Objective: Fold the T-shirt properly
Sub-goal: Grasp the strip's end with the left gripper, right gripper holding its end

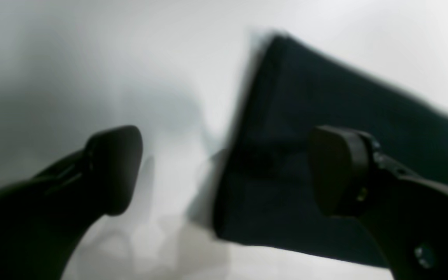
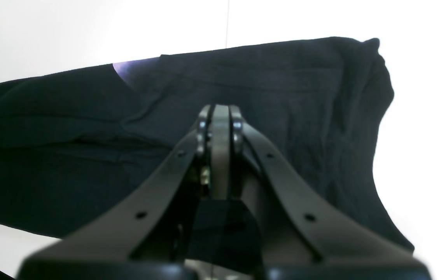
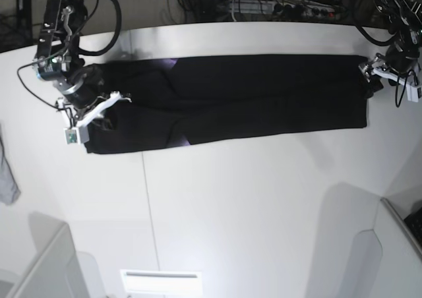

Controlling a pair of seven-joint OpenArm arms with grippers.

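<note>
T-shirt [image 3: 231, 97] lies as a long black band across the far half of your white table [image 3: 250, 206], folded lengthwise. Your left fingers [image 1: 224, 171] stand wide apart with nothing between them; the shirt's end edge lies below and between them, closer to the right-hand pad in the left wrist view. Your right fingers [image 2: 220, 116] are pressed together above the cloth at the other end; whether any fabric is pinched between them you cannot tell.
</note>
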